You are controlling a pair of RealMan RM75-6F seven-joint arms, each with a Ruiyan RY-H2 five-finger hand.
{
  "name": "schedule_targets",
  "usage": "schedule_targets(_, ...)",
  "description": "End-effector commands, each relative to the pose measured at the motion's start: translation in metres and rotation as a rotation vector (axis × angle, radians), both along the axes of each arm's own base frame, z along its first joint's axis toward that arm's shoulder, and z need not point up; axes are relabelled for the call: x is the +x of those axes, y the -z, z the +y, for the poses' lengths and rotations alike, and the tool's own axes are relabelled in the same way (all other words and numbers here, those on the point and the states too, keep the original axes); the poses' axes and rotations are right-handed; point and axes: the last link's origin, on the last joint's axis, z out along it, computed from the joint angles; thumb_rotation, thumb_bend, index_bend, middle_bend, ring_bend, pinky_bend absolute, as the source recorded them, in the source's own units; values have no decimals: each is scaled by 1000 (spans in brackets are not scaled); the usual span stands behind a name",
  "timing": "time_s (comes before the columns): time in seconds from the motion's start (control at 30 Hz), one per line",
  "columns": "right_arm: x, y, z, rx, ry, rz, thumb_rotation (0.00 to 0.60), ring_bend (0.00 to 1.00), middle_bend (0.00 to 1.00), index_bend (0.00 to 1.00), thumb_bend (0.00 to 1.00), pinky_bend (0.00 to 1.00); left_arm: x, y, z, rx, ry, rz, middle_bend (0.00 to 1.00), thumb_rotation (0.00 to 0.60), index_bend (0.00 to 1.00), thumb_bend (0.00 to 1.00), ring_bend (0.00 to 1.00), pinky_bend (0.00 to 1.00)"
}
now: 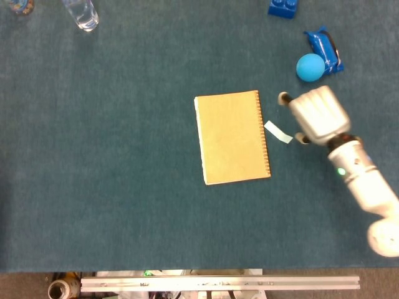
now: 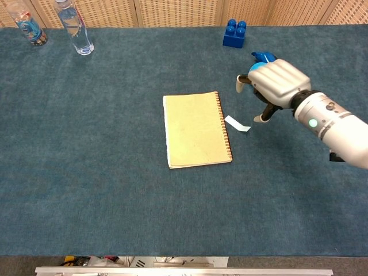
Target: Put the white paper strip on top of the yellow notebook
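The yellow notebook lies flat in the middle of the table, its spiral binding along the right edge. The white paper strip lies on the cloth just right of the binding. My right hand hovers just right of the strip, palm down, fingers apart and pointing toward it, holding nothing. Whether a fingertip touches the strip cannot be told. My left hand is in neither view.
A blue ball and a blue packet lie behind the right hand, with a blue toy brick further back. A clear bottle and a small printed bottle stand at the back left.
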Motion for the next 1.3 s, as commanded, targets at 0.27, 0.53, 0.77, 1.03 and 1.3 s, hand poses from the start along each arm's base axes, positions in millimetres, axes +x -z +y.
schedule_targets(0.27, 9, 33, -3, 15, -11, 30, 600, 1000, 919, 357, 0, 1000, -4, -2, -2, 2, -12, -3, 316, 600, 209, 261, 284, 230)
schedule_targets(0.53, 2, 38, -1, 11, -2, 52, 600, 1000, 919, 357, 0, 1000, -6, -1, -3, 0, -17, -7, 316, 600, 209, 262, 284, 230)
schedule_targets(0.77, -5, 39, 2, 17, 13, 56, 600, 1000, 919, 353, 0, 1000, -7, -1, -4, 0, -19, -8, 316, 600, 209, 262, 285, 230)
schedule_targets(1.03, -7, 41, 6, 37, 23, 53, 600, 1000, 919, 353, 0, 1000, -9, -3, -5, 6, -24, -9, 316, 600, 209, 261, 285, 230)
schedule_targets(1.3, -6, 41, 9, 59, 39, 39, 600, 1000, 919, 353, 0, 1000, -10, -4, -6, 12, -26, -10, 316, 600, 209, 262, 285, 230)
